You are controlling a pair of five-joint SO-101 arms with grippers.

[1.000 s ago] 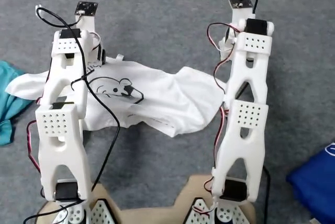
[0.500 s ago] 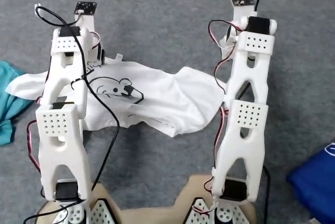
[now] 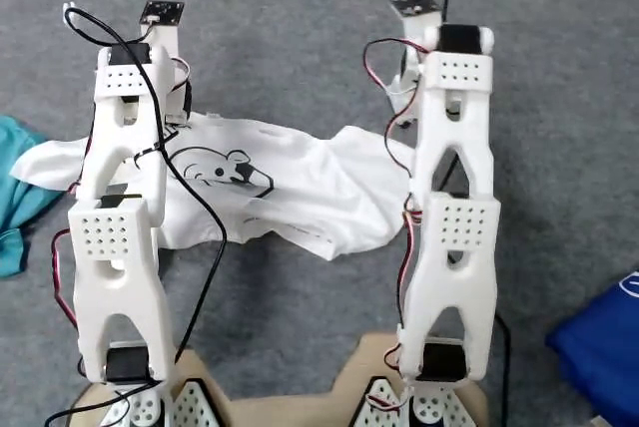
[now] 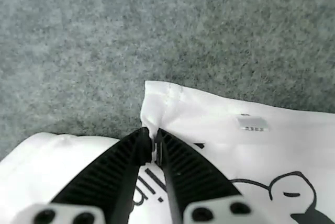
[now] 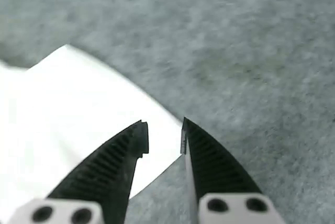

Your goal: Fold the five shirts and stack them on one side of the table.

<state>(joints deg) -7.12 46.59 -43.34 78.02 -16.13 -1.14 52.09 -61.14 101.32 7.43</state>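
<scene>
Since the earlier frame, the right arm [image 3: 454, 198] has swung inward, toward the right end of the white shirt [image 3: 300, 183]. The left arm [image 3: 120, 198] has barely shifted, and the shirt lies much as it did.

In the high view, the white shirt is spread, rumpled, across the grey table [image 3: 300, 38] between the two arms. Its long axis runs from side to side. A dark mouse print [image 3: 222, 170] sits on its left half, close to the left arm. One sleeve reaches out past that arm towards a teal shirt [image 3: 20, 188] at the table's left edge. A blue shirt [image 3: 604, 337] lies well apart at the near right corner.

In the left wrist view, the left gripper [image 4: 153, 150] is closed, its two black fingers pinching a small raised fold of the white shirt [image 4: 220, 124] at the cloth's edge. A small sewn label [image 4: 252, 124] lies just beside that edge, and part of the print shows nearby.

In the right wrist view, the right gripper [image 5: 165, 137] stands a little open with nothing held. The gap between its fingers lies over the border of the white shirt [image 5: 68, 109], where a pointed flap of cloth meets the grey surface.
</scene>
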